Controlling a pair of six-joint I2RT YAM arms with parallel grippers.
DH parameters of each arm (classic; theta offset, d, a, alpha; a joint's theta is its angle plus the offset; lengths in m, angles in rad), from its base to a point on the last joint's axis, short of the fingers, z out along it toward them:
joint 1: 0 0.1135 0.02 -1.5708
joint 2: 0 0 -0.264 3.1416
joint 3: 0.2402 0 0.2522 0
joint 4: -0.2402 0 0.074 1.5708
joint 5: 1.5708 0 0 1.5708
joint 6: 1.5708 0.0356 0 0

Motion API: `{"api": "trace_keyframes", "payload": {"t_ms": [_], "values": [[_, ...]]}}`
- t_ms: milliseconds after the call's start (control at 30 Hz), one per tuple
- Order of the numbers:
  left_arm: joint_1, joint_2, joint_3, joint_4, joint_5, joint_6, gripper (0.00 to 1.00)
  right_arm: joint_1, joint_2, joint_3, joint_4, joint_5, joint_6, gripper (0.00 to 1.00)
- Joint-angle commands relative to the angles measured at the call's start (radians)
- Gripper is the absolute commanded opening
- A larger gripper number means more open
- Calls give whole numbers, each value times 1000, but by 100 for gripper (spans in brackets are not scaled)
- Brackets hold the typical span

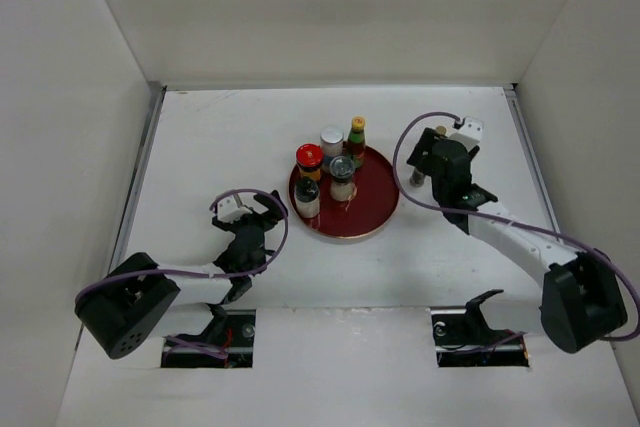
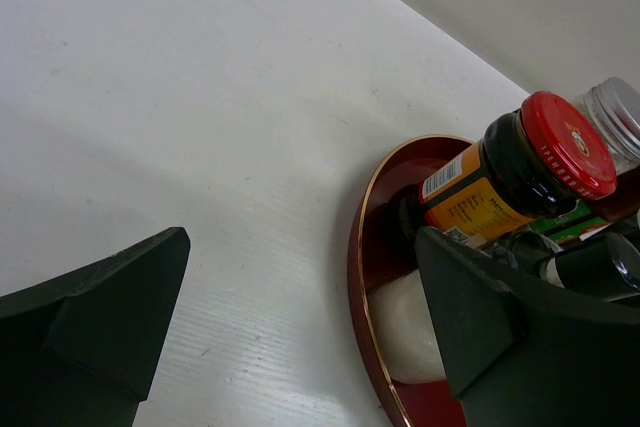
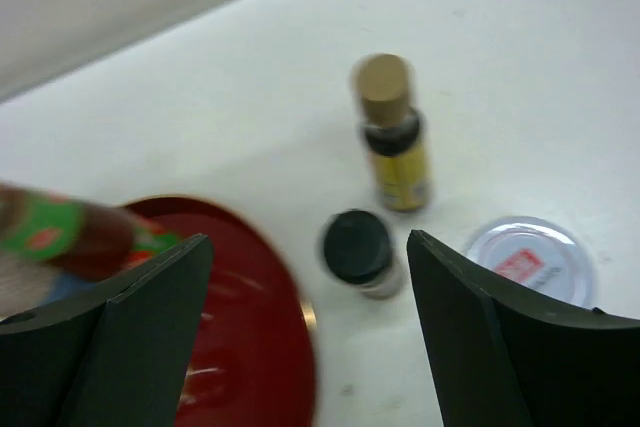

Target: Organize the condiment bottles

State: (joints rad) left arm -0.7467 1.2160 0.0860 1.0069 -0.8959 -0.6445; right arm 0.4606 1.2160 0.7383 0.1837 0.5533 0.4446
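Several condiment bottles stand on the round red tray [image 1: 372, 209]: a red-lidded jar [image 1: 309, 156], a silver-lidded jar [image 1: 331, 136], a red sauce bottle with a green neck [image 1: 356, 137] and two smaller ones at the front [image 1: 307, 195]. My left gripper [image 1: 268, 222] is open just left of the tray rim [image 2: 365, 277], with the red-lidded jar [image 2: 560, 147] beyond its right finger. My right gripper [image 1: 413, 164] hangs open to the right of the tray. Below it stand a black-capped bottle [image 3: 360, 249], a slim yellow-labelled bottle [image 3: 392, 137] and a white-lidded jar [image 3: 530, 257], all off the tray.
White walls close in the table on the left, back and right. The red sauce bottle [image 3: 70, 232] shows blurred at the left of the right wrist view, over the tray [image 3: 250, 337]. Bare table lies left of the tray and in front of it.
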Motion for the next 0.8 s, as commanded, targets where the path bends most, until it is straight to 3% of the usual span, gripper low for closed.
{"api": "trace_keyframes", "payload": {"t_ms": [0,400,667,767], "values": [[-1,-4,34,50,14,-18,100,-66,54,4,-24,-41,-36,85],[0,17,38,50,15,-18,100,-95,263,84,34,-58,-78,71],[4,31,40,50,12,-18,100,-102,312,92,134,-49,-92,42],[4,25,40,50,15,-18,100,-73,269,76,142,-21,-116,39]]}}
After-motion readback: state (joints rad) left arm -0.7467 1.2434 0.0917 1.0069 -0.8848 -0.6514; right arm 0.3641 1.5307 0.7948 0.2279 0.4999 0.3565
